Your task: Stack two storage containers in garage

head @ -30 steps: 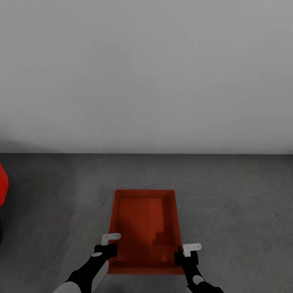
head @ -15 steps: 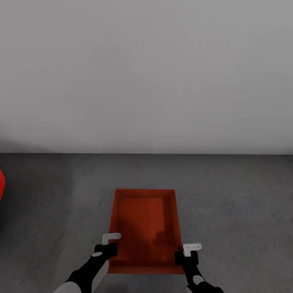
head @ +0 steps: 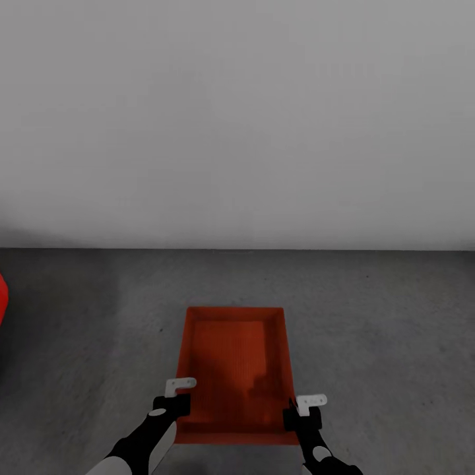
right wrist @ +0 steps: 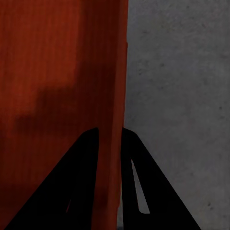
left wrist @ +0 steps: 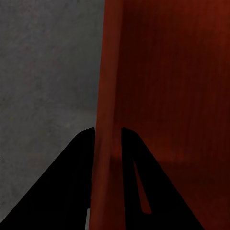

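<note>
Container (head: 234,369): one red-orange open-top box is held in the garage, in front of a plain grey wall (head: 237,119), over the dark concrete floor (head: 382,330). It sits between both arms, long axis pointing away from the robot. Whether its base touches the box beneath or hangs just above it cannot be told from these views. Its inside looks empty.

A sliver of red (head: 2,297) shows at the left edge of the head view, well apart from the box; it is probably the car.

Left gripper (left wrist: 106,139): narrow, fingers straddling the box's left wall, one finger inside and one outside.

Right gripper (right wrist: 111,136): narrow, clamped the same way on the right wall.

Status, as a judgement:
- Transport of this box to the garage looks complete.
- Release is not yet done; both grippers hold the walls.
- What is left is to set it down on the other box and open both grippers.
- The other box lies on the floor, almost hidden beneath this one, so this is most likely the second of the two.
</note>
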{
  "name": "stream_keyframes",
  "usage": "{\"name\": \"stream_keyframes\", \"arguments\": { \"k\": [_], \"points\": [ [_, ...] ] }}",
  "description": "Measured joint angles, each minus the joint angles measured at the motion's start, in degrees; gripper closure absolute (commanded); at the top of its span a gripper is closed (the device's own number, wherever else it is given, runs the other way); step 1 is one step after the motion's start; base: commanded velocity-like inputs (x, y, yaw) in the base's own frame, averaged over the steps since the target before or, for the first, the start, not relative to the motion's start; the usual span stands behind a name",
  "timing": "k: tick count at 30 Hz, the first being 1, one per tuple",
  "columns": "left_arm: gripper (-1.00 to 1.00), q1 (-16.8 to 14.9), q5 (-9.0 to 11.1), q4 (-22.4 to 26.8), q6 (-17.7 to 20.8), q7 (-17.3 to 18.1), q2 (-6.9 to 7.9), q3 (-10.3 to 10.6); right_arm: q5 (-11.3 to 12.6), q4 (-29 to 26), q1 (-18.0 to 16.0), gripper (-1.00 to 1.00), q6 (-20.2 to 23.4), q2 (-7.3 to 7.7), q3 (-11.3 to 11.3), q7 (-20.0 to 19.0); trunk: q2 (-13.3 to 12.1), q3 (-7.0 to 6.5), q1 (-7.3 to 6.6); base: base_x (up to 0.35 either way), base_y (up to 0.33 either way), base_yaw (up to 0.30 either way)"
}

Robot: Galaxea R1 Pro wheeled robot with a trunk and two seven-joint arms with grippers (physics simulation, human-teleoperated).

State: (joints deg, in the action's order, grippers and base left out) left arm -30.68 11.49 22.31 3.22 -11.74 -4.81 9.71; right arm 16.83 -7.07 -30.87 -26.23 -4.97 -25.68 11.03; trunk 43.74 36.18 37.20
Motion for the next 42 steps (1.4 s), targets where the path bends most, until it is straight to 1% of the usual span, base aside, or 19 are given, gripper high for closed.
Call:
{"name": "stream_keyframes", "arguments": {
  "k": [24, 34, 42],
  "points": [
    [1.0, 0.0, 0.0, 0.0, 0.0, 0.1, 0.08, 0.0, 0.0, 0.0, 0.0, 1.0, 0.0, -0.06, 0.0, 0.1, 0.0, 0.0, 0.0, 0.0, -0.023, 0.0],
    [1.0, 0.0, 0.6, -0.6, 0.1, 0.0, 0.07, 0.1, 0.0, 0.0, 0.0, 1.0, 0.9, -0.02, -0.3, -0.1, 0.0, 0.0, 0.0, 0.002, 0.0, 0.0],
    [1.0, 0.0, 0.5, -0.5, 0.1, 0.1, 0.1, 0.0, 0.0, 0.0, 0.0, 1.0, 0.7, -0.06, -0.3, 0.0, 0.0, 0.0, -0.02, 0.168, -0.1, 0.0]
  ]
}}
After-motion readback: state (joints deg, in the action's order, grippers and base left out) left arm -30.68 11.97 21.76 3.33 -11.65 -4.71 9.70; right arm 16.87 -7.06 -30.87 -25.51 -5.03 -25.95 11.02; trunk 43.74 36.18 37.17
